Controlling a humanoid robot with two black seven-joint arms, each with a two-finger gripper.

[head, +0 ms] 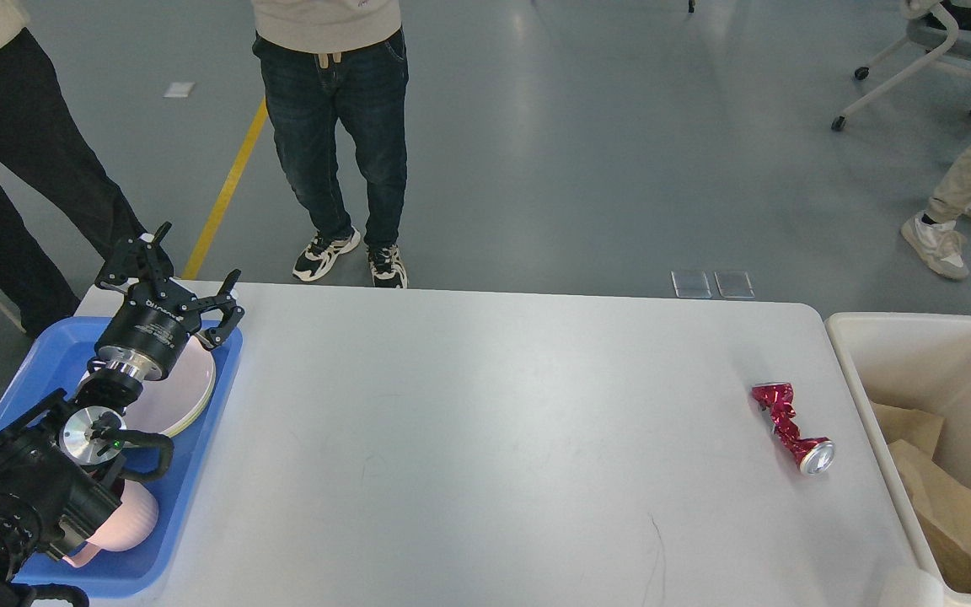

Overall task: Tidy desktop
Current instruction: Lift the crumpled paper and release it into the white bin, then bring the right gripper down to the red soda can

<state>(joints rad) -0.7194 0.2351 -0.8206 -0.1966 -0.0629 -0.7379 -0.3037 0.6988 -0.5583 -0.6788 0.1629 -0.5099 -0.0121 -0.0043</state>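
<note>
One can (792,427), crushed and red, lies on the desktop (485,438) far to the right of my left gripper (175,274), near the bin (924,388). That gripper hangs released, fingers spread, above the tray (199,472) and plates (190,396). My right arm is out of sight; it probably suits the can better, gripping across the crumpled middle.

I see the desktop (469,438): large glossy white-grey rect. top, rounded corners, level, faint scuffs near its front edge.
</note>
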